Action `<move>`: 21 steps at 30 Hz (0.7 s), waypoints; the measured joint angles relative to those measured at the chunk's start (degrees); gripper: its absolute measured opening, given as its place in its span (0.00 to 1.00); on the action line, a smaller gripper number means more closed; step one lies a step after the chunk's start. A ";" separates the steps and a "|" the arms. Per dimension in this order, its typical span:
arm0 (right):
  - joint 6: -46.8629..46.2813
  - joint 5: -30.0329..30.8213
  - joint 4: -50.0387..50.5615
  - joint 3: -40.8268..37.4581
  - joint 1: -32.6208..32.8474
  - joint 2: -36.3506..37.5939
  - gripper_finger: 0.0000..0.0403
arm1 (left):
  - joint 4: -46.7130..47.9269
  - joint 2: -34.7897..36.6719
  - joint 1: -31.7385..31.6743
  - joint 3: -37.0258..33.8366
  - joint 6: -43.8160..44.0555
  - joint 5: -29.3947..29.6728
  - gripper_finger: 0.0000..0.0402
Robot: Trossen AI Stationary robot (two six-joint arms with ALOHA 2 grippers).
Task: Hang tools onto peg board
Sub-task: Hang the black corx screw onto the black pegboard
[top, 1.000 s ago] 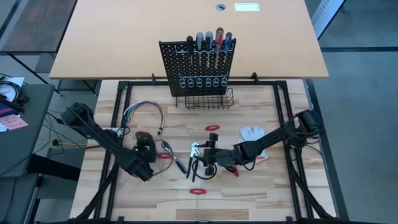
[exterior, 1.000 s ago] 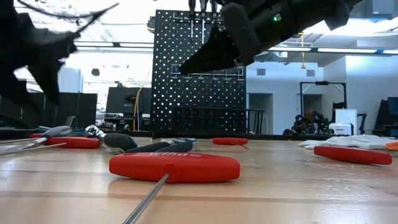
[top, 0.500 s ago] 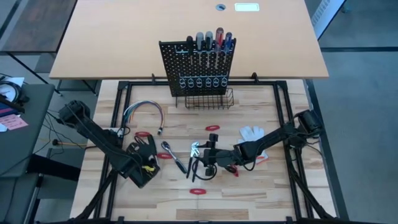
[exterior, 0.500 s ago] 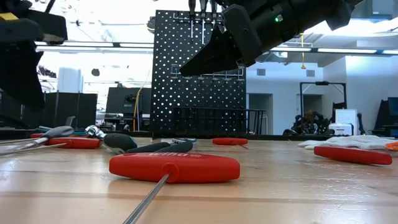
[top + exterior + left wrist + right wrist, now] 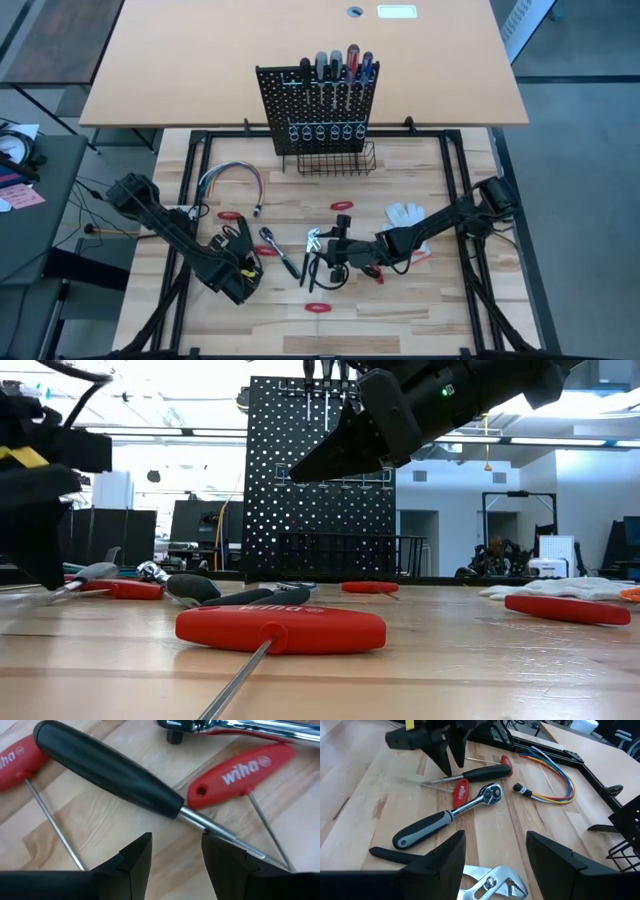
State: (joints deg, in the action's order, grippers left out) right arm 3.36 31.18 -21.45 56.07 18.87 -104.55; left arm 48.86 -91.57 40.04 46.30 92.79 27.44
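The black peg board stands at the table's far side, with several screwdrivers stuck upright in its ring holders. A black-handled screwdriver lies flat on the table between two red T-handle drivers. My left gripper hangs open low over its metal shaft, near the handle. A ratchet and silvery pliers lie flat at mid-table. My right gripper hovers open above the pliers.
A bundle of coloured cables lies at the left, a white glove at the right. Another red T-handle driver lies near the front edge. A wire basket sits at the board's base.
My left gripper has moved toward the table's near edge, turned about, and come down close to the table over the black-handled screwdriver. Its fingers stay open.
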 joint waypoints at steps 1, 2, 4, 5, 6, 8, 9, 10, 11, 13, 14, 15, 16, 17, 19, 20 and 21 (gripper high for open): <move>0.04 0.00 0.00 0.00 0.00 0.00 0.53 | -0.18 -0.35 -0.12 0.00 -0.05 0.01 0.42; 0.10 0.00 0.00 0.00 0.00 0.00 0.53 | -0.32 -0.52 -0.18 -0.04 -0.13 0.24 0.42; 0.11 0.00 0.02 0.00 0.00 0.00 0.53 | -0.28 -0.40 -0.19 -0.04 -0.16 1.62 0.42; 0.12 0.00 0.00 0.00 0.01 0.00 0.53 | -0.15 -0.27 -0.19 -0.04 -0.38 1.79 0.42; 0.10 0.00 0.00 0.00 0.02 0.00 0.53 | 0.40 -0.14 -0.19 -0.04 -1.21 1.78 0.42; 0.10 0.00 0.00 0.00 0.00 0.00 0.53 | 3.14 0.24 -0.22 -0.02 -2.59 1.64 0.42; 0.10 0.00 0.02 0.00 0.02 0.00 0.53 | 5.11 0.28 -0.32 -0.02 -2.37 1.66 0.42; 0.10 0.00 0.01 0.00 0.02 0.00 0.53 | 7.24 0.34 -0.34 -0.04 -1.70 1.82 0.42; 0.09 0.00 0.01 0.00 0.02 0.00 0.53 | 9.19 0.58 -0.34 -0.04 -0.88 2.65 0.42; 0.09 0.00 0.02 0.00 0.03 0.00 0.53 | 11.17 1.38 -0.40 -0.04 -0.12 4.33 0.42; 0.09 0.00 0.02 0.00 0.07 0.00 0.53 | 11.17 1.81 -0.41 -0.07 -0.10 4.98 0.42; 0.08 0.00 0.00 0.00 0.09 0.00 0.53 | 10.48 2.40 -0.41 -0.07 -0.05 5.42 0.42; 0.08 0.02 0.02 0.00 0.11 0.00 0.53 | 9.55 3.15 -0.41 -0.07 0.11 5.90 0.42; 0.08 0.02 0.02 0.00 0.11 0.00 0.53 | 8.58 3.81 -0.34 -0.04 0.38 6.14 0.42; 0.08 0.02 0.00 0.00 0.11 0.00 0.53 | 6.64 5.02 0.46 -0.04 1.24 6.52 0.42; 0.08 0.02 0.02 0.00 0.13 0.00 0.53 | 5.63 5.55 0.95 -0.04 1.95 6.85 0.43; 0.05 0.02 0.05 0.00 0.11 0.00 0.53 | 4.62 5.88 1.37 -0.01 2.84 7.37 0.44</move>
State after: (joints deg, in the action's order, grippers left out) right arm 3.42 31.20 -21.40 56.07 18.98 -104.55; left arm 53.48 -85.69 41.41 46.29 95.63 34.81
